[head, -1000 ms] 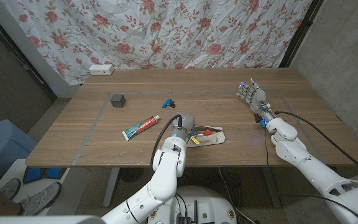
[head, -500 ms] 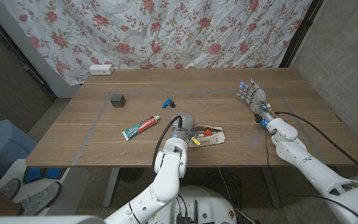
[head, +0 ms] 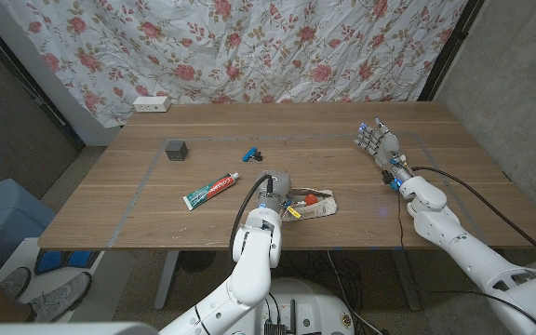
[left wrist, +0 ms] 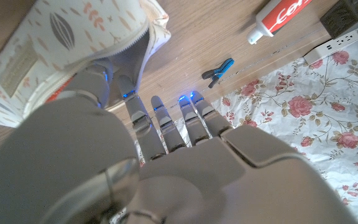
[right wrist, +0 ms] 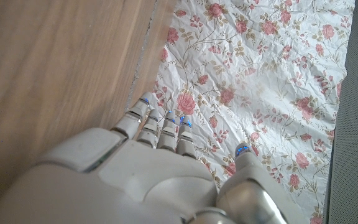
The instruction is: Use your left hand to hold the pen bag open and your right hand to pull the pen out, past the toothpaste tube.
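Pen bag lies lower centre on the wooden surface, its opening pinched by the left hand. Right hand at right, fingers spread, grasping nothing. Toothpaste tube left of bag. Floral curtain hangs behind.

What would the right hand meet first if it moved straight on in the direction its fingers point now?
The way looks free. The right hand points toward the far edge of the table, with only bare wood ahead in the head view. Past that edge hangs the floral curtain; how far behind is unclear.
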You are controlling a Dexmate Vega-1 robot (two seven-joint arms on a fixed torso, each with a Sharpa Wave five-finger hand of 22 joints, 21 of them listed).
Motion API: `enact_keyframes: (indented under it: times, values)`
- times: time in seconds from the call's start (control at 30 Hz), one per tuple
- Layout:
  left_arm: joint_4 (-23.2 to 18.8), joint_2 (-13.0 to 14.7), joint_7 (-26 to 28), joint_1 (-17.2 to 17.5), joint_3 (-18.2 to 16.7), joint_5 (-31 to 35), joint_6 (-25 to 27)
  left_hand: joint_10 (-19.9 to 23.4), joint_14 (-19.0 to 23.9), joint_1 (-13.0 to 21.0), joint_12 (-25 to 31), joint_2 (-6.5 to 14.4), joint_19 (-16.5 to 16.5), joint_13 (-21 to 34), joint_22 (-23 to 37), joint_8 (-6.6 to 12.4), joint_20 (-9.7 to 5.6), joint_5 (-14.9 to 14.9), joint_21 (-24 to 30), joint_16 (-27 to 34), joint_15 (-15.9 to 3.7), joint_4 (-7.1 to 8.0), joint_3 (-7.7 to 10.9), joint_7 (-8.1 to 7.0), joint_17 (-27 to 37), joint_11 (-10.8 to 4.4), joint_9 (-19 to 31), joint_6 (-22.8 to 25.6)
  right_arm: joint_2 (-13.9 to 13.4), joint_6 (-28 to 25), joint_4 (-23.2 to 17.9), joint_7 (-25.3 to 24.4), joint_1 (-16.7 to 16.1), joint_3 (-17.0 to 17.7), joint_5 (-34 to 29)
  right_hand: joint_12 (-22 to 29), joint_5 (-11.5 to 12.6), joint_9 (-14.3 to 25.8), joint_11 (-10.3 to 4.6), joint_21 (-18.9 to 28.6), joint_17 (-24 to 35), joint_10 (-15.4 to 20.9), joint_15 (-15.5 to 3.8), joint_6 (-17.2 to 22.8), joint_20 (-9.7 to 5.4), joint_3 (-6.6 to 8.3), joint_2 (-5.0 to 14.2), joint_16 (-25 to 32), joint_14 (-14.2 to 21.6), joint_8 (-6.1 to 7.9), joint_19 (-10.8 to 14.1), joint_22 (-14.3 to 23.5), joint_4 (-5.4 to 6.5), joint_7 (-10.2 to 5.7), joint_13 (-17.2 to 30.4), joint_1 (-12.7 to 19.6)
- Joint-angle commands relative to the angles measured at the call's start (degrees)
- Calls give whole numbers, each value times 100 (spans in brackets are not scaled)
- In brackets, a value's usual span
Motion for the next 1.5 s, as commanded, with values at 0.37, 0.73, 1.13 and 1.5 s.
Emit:
enact_keyframes:
  times: [0.37, 0.73, 1.13, 1.5]
  values:
    - [-146, 127, -215, 50, -100, -164, -139, -153, -79, -89, -45, -82, -44, 30, 18, -21, -18, -14, -25, -39, -589, 28, -160, -12, 11, 3, 14, -203, -265, -117, -535, -76, -244, -20, -99, 13, 22, 16, -23, 17, -12, 31, -11, 52, 0, 12, 62, 23, 21, 12, 15, 17, -9, -11, -3, -57]
    - [-211, 183, -262, 84, -120, -95, -147, -241, -125, -158, -55, -93, -83, 31, 18, -22, -20, -21, -31, -39, -585, 46, -241, 13, 12, 0, 11, -305, -513, -120, -1106, -300, -611, -2, -236, 13, 21, 16, -31, 17, -16, 29, -19, 48, -1, 9, 54, 27, 24, 10, 15, 17, -19, -28, -3, -52]
    - [-324, 260, -238, 185, -196, -157, -192, -298, -199, -255, -47, -111, -136, 32, 18, -36, -8, -19, -36, -44, -565, 63, -344, 51, 13, 13, 6, -476, -884, -239, -1728, -616, -849, -62, -651, 16, 22, 16, -25, 18, -25, 38, -15, 50, -5, 16, 58, 30, 31, 11, 18, 16, -40, -26, -3, -28]
    - [-391, 341, -225, 192, -267, -310, -275, -398, -295, -358, -61, -138, -216, 32, 17, -22, 12, -1, -49, -56, -519, 76, -440, 56, 13, 21, 0, -552, -1051, 14, -2080, -1012, -1080, -79, -1171, 18, 23, 16, -54, 17, -47, 47, -31, 62, -31, 35, 50, 28, 46, 16, 19, 16, -93, -44, -3, 31]
